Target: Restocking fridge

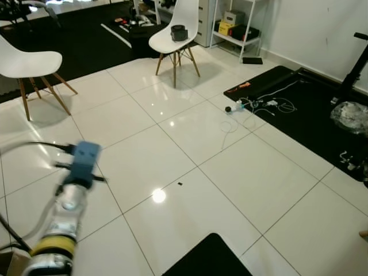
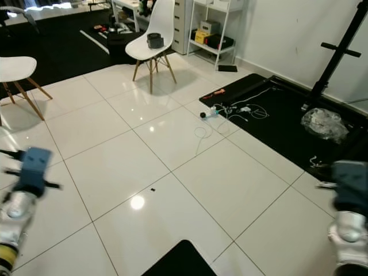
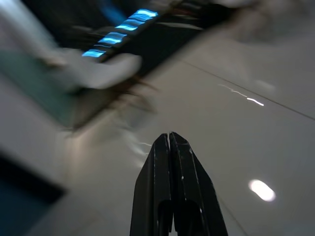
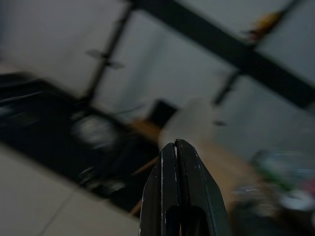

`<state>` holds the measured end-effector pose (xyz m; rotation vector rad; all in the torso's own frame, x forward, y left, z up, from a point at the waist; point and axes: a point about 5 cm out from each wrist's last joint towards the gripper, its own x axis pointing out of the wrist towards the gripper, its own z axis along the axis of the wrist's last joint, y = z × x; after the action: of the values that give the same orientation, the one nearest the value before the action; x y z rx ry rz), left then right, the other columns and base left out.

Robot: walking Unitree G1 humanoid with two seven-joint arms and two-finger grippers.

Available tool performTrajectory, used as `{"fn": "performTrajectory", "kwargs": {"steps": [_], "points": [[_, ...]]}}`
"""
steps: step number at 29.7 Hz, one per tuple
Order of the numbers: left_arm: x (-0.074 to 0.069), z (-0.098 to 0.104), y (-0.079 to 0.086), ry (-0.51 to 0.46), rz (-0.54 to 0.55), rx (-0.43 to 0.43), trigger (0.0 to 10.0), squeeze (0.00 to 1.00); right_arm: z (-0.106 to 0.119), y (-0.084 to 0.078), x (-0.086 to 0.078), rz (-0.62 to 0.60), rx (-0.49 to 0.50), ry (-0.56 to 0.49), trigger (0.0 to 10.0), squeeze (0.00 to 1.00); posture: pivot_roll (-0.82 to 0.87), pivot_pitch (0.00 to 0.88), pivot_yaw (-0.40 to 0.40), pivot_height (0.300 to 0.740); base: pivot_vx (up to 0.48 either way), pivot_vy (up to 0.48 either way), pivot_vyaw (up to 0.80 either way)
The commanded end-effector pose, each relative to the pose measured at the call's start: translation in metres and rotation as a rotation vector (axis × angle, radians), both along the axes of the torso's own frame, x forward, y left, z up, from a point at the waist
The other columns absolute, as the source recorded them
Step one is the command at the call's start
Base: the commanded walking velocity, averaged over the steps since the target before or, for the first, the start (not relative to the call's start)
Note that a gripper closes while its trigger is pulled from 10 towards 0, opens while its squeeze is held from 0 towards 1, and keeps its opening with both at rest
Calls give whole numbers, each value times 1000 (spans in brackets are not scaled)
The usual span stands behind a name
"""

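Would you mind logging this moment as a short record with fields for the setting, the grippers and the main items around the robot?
setting: white tiled floor, black mat at right
left gripper: shut, empty, held over the floor
right gripper: shut, empty
near chair: white, a dark object on its seat
second chair: white, to the robot's left
cables: loose at the mat's edge
fridge: none visible

I get bright overhead light glaring off the white floor tiles (image 1: pixel 158 196); my arms smear, both wrist pictures blur, the right dim.
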<state>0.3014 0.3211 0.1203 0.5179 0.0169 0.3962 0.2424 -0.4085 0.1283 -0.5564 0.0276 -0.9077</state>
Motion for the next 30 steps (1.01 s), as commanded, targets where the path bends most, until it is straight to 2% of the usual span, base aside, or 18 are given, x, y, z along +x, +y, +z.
{"fn": "performTrajectory", "kwargs": {"steps": [1, 3, 6, 8, 9, 10, 11, 12, 14, 15, 17, 18, 19, 20, 22, 27, 28, 30], "points": [[-2, -5, 0, 14, 19, 34, 10000, 0, -7, 4, -1, -29, -2, 8, 10000, 0, 17, 44, 4, 740, 0, 0, 0], [-1, -4, -1, -3, 36, 70, 10000, 0, -8, 5, -1, -52, -19, 3, 10000, 0, 17, 45, 3, 740, 0, 0, 0], [1, -14, -24, -2, -20, 179, 10000, 0, -29, 22, 3, -28, 17, 38, 10000, 0, 19, 49, 4, 740, 0, 0, 0], [1, -14, -24, -2, -20, 179, 10000, 0, -29, 22, 3, -28, 17, 38, 10000, 0, 19, 49, 4, 740, 0, 0, 0], [2, -28, -43, 25, -64, 181, 10000, 0, -52, 44, 7, 23, 74, 88, 10000, 0, 20, 54, 5, 740, 0, 0, 0], [2, -28, -43, 25, -64, 181, 10000, 0, -52, 44, 7, 23, 74, 88, 10000, 0, 20, 54, 5, 740, 0, 0, 0], [4, -34, -50, 41, -79, 139, 10000, 0, -64, 55, 8, 48, 116, 128, 10000, 0, 23, 55, 1, 740, 0, 0, 0], [4, -34, -50, 41, -79, 139, 10000, 0, -64, 55, 8, 48, 116, 128, 10000, 0, 23, 55, 1, 740, 0, 0, 0], [7, -43, -66, 67, -134, 62, 10000, 0, -84, 71, 10, 90, 182, 221, 10000, 0, 26, 57, -6, 740, 0, 0, 0], [7, -43, -66, 67, -134, 62, 10000, 0, -84, 71, 10, 90, 182, 221, 10000, 0, 26, 57, -6, 740, 0, 0, 0], [12, -47, -85, 81, -228, -33, 10000, 0, -97, 90, 15, 188, 235, 294, 10000, 0, 20, 57, -12, 740, 0, 0, 0], [12, -47, -85, 81, -228, -33, 10000, 0, -97, 90, 15, 188, 235, 294, 10000, 0, 20, 57, -12, 740, 0, 0, 0], [18, -45, -99, 77, -311, -114, 10000, 0, -101, 103, 22, 301, 265, 345, 10000, 0, 19, 55, -19, 740, 0, 0, 0], [18, -45, -99, 77, -311, -114, 10000, 0, -101, 103, 22, 301, 265, 345, 10000, 0, 19, 55, -19, 740, 0, 0, 0], [23, -37, -110, 53, -393, -173, 10000, 0, -97, 108, 29, 396, 288, 335, 10000, 0, 15, 53, -36, 740, 0, 0, 0], [27, -29, -117, 28, -464, -253, 10000, 0, -84, 108, 37, 467, 276, 282, 10000, 0, 1, 50, -22, 740, 0, 0, 0], [28, -25, -118, 21, -489, -285, 10000, 0, -73, 102, 41, 473, 244, 244, 10000, 0, 0, 54, -7, 740, 0, 0, 0], [30, -22, -117, 29, -514, -310, 10000, 0, -53, 83, 43, 386, 134, 200, 10000, 0, -1, 56, 36, 740, 0, 0, 0]]}}
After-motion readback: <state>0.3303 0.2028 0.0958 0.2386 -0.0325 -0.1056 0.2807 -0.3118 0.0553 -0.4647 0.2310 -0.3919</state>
